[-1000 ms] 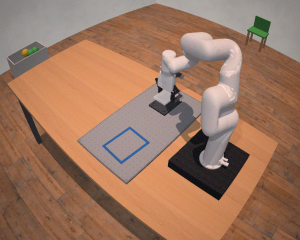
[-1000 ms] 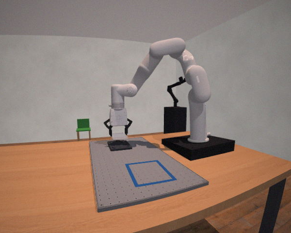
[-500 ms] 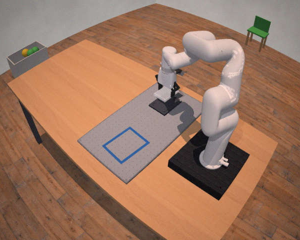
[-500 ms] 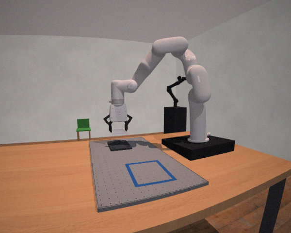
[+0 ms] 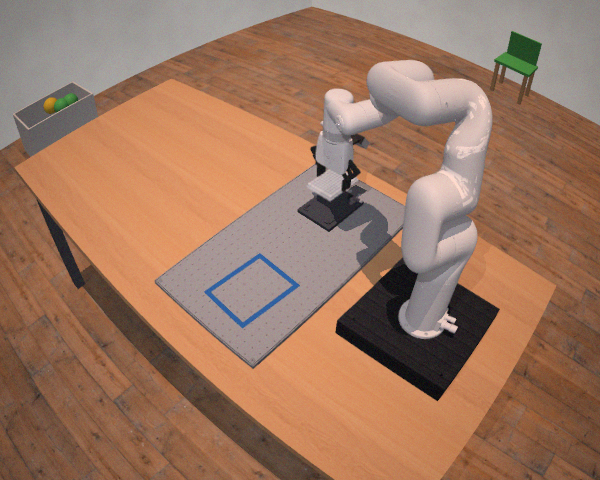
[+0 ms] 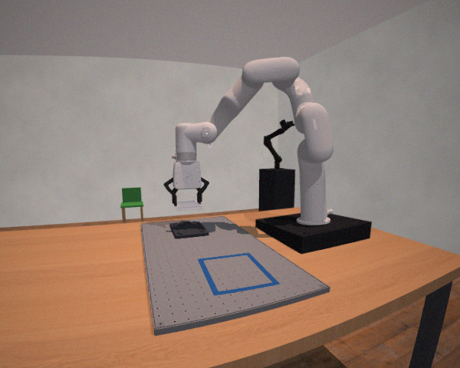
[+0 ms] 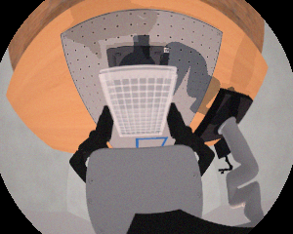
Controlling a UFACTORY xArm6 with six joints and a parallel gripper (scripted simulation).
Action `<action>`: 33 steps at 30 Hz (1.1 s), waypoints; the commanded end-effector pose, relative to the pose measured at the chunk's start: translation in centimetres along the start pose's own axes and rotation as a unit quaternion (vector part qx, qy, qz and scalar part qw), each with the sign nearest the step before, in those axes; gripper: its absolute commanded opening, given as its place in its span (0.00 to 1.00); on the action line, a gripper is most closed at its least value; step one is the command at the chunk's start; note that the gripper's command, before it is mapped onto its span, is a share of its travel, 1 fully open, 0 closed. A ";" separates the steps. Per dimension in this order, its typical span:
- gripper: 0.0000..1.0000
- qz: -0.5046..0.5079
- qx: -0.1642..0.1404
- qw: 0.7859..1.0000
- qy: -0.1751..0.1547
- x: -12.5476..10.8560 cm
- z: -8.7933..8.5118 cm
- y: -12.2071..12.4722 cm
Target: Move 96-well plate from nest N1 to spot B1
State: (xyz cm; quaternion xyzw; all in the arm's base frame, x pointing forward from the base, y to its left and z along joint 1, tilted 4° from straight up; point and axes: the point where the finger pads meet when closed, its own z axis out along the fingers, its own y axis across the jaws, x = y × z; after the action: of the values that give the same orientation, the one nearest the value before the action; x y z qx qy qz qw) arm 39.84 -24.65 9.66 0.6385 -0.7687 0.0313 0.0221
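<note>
The white 96-well plate [image 5: 326, 185] hangs level in the air, gripped across its width by my gripper [image 5: 334, 181]. It is well above the black plate nest [image 5: 331, 209], which stands empty at the far end of the grey deck [image 5: 285, 258]. In the exterior view the plate [image 6: 188, 205] is clearly above the nest [image 6: 188, 228], held by the gripper [image 6: 186, 198]. The wrist view shows the plate [image 7: 139, 100] between both fingers, with the nest [image 7: 139, 57] below it. The blue taped outline [image 5: 251, 289] lies on the near part of the deck, also seen in the exterior view [image 6: 238, 273].
The arm's black base block [image 5: 418, 330] sits on the table beside the deck. A grey bin [image 5: 54, 118] with fruit stands off the far left corner. A black pedestal with a small dark arm [image 6: 277, 185] stands behind the table.
</note>
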 end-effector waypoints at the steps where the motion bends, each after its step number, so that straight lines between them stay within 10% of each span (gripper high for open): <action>1: 0.00 0.000 0.002 1.000 0.001 0.1 -0.2 -0.2; 33: 0.00 0.026 0.002 1.000 0.000 -8.6 0.1 0.9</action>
State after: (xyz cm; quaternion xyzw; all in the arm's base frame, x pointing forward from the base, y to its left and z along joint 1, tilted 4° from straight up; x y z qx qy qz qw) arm 40.28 -17.05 8.85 0.6186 -0.7848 0.0318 0.0210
